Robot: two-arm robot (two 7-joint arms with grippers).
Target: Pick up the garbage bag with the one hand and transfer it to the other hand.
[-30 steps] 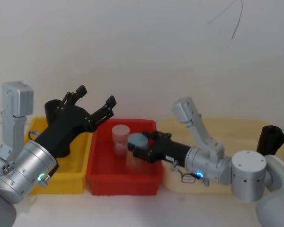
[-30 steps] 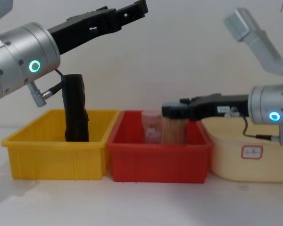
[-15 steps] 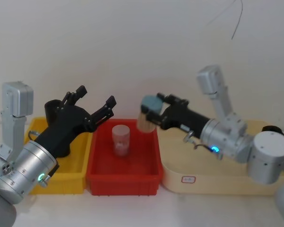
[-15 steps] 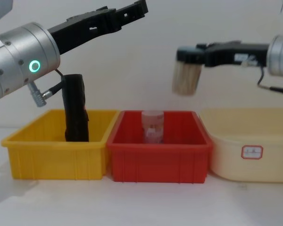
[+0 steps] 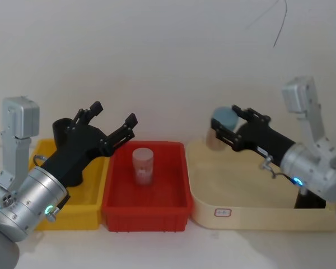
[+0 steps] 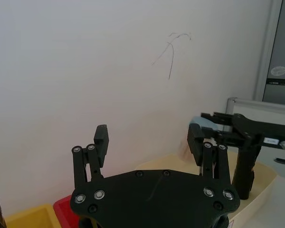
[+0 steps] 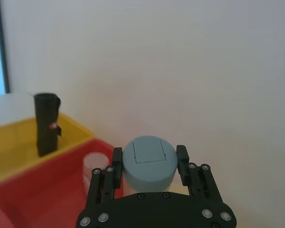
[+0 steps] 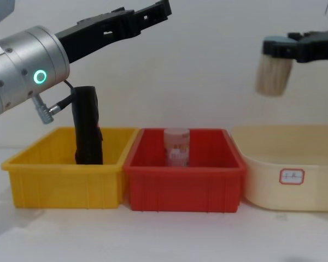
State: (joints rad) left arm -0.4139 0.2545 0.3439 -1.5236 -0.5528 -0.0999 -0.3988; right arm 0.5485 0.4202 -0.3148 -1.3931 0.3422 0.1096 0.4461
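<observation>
The garbage bag (image 8: 87, 125) is a tall black roll with a small red-and-white label, standing upright in the yellow bin (image 8: 65, 180); it also shows as the garbage bag (image 7: 46, 123) and the garbage bag (image 5: 60, 130). My left gripper (image 5: 113, 113) hangs open and empty in the air above the yellow and red bins, clear of the bag; its fingers (image 6: 101, 137) are spread wide, and the left gripper (image 8: 153, 12) points up and right. My right gripper (image 5: 234, 128) is shut on a blue-lidded jar (image 7: 147, 164), held high over the beige tub (image 8: 295, 188).
A pink jar (image 5: 143, 165) stands in the red bin (image 5: 145, 216) between the yellow bin and the beige tub. A second black roll (image 6: 243, 166) with no label stands at the tub's far right. A white wall closes the back.
My right gripper has lifted the blue-lidded jar out of the red bin and carried it up and to the right, over the beige tub. The left arm has not moved.
</observation>
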